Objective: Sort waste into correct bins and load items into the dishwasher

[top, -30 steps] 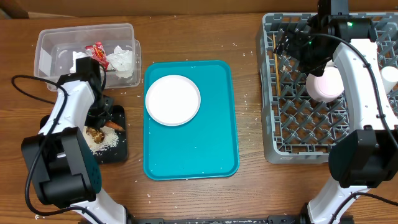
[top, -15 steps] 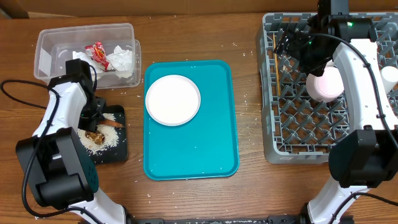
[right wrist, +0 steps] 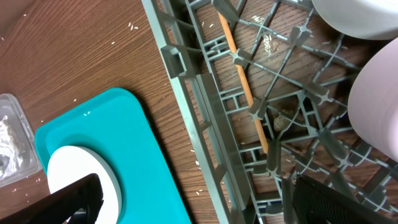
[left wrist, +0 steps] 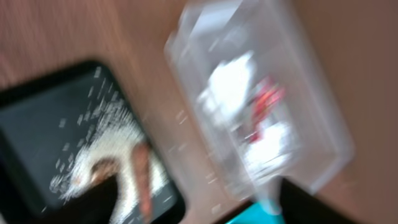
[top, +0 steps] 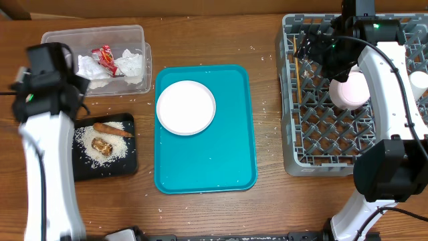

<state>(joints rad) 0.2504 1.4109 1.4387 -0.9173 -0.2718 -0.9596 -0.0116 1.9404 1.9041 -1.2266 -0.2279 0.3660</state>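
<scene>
My left gripper (left wrist: 202,208) hangs open and empty, high above the gap between the black tray (left wrist: 37,124) and the clear tub (left wrist: 311,81); its view is blurred. The tub (top: 47,40) holds white napkins (top: 134,65) and the red wrapper (top: 105,55). A food stick (top: 112,128), a brown lump (top: 101,144) and rice (top: 87,144) lie on the black tray (top: 127,164). A white plate (top: 186,107) rests on the teal tray (top: 214,161). My right gripper (right wrist: 205,205) is open over the left edge of the grey dish rack (top: 314,134). The wooden stick (right wrist: 245,93) lies in the rack.
White dishes sit in the rack, one (top: 351,90) under my right arm and one (top: 420,80) at the right edge. Loose rice grains (top: 264,107) dot the wood between the teal tray and the rack. My left arm (top: 47,120) stands along the table's left side.
My left gripper opened and swung up and left, away from the black tray, leaving the food stick on the rice. The right arm has not moved.
</scene>
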